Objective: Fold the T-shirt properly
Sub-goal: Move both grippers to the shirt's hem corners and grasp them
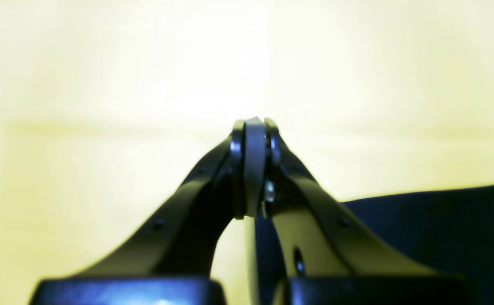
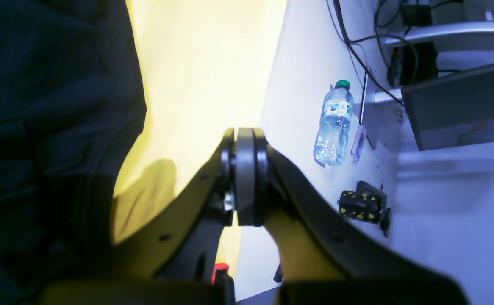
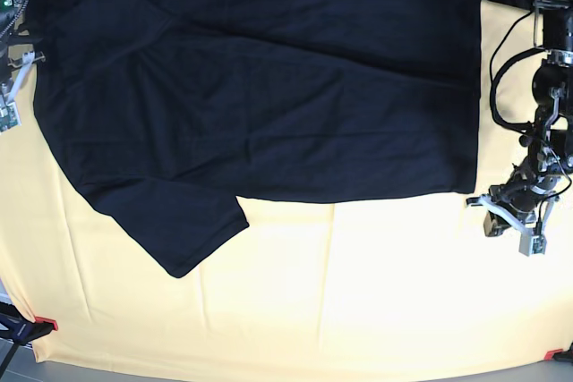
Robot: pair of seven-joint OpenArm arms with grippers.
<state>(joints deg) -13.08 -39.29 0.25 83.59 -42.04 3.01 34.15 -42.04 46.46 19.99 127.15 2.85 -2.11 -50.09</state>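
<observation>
Across the pale yellow cloth [image 3: 295, 301] that covers the tabletop, the T-shirt [image 3: 269, 96] lies spread flat in the base view, filling the upper part of the cloth with its length running side to side. At that view's left edge the right arm [image 3: 11, 42] stands beside the shirt's end, where a short sleeve [image 3: 175, 221] juts down toward the near side. Its wrist view shows the right gripper [image 2: 245, 140] clenched, pads pressed together with nothing between them, dark shirt fabric to its left and bare yellow cloth ahead. Beyond the cloth's edge in that view a clear water bottle [image 2: 334, 125] with a green cap lies on a white surface, near a small black block with yellow dots [image 2: 359, 206] and some cables [image 2: 365, 55]. At the base view's right, the left arm [image 3: 537, 131] stands just off the shirt's straight edge, near its lower corner. The left gripper [image 1: 254, 131] is likewise clenched and empty over yellow cloth, the shirt's edge at its lower right.
</observation>
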